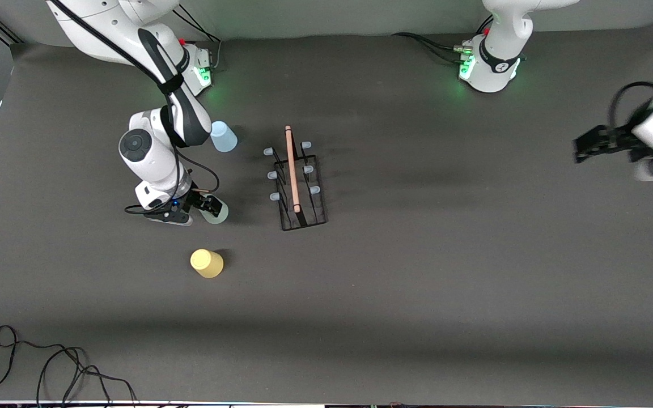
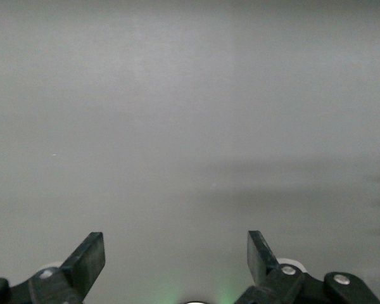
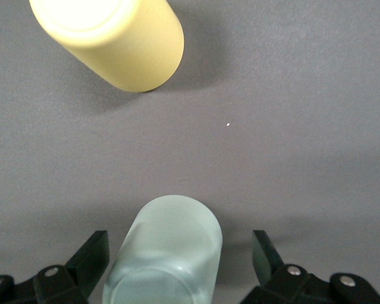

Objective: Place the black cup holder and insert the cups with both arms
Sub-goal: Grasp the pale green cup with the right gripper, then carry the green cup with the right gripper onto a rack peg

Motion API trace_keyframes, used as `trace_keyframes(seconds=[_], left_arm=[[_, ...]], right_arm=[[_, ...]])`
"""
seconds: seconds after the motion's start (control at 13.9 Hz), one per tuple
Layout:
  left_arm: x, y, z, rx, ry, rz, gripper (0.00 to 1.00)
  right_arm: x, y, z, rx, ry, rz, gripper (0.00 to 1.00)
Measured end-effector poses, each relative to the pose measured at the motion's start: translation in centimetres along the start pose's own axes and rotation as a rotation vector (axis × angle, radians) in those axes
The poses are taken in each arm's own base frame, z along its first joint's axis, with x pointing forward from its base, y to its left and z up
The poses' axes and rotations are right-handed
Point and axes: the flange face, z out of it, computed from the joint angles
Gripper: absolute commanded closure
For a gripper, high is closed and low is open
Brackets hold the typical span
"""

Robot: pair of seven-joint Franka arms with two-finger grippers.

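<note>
Right gripper at green cup

We see a dark grey table that fills almost the whole front view, matte and plain. Along the edge nearest to the front camera, toward the right arm's end of the table, a thin black cable lies in loose loops. At the top of that view, more black cables run along the pale wall.
</note>
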Motion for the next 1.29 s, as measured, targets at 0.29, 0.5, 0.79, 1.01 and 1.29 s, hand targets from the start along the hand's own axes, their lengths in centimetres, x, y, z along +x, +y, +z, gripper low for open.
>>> trace_keyframes(seconds=[0.29, 0.5, 0.79, 1.01, 1.29], left_arm=[[-1.4, -0.9, 0.6, 0.001, 0.004, -0.003, 0.00], [-1.2, -0.2, 1.1, 0.002, 0.015, 0.010, 0.00], [-1.2, 0.7, 1.0, -0.002, 0.020, 0.025, 0.00], [-0.9, 1.0, 0.6, -0.029, 0.028, 0.029, 0.00], [-0.7, 1.0, 0.8, -0.033, 0.021, 0.042, 0.00]], right_arm=[[-1.3, -2.0, 0.5, 0.015, -0.018, 0.009, 0.00], [-1.7, -2.1, 1.1, 0.008, -0.028, 0.007, 0.32], [-1.6, -2.1, 1.1, 0.008, -0.028, 0.008, 1.00], [-1.0, -2.6, -1.2, 0.024, -0.038, 0.012, 1.00], [-0.6, -3.8, -9.3, 0.067, -0.100, 0.072, 1.00]])
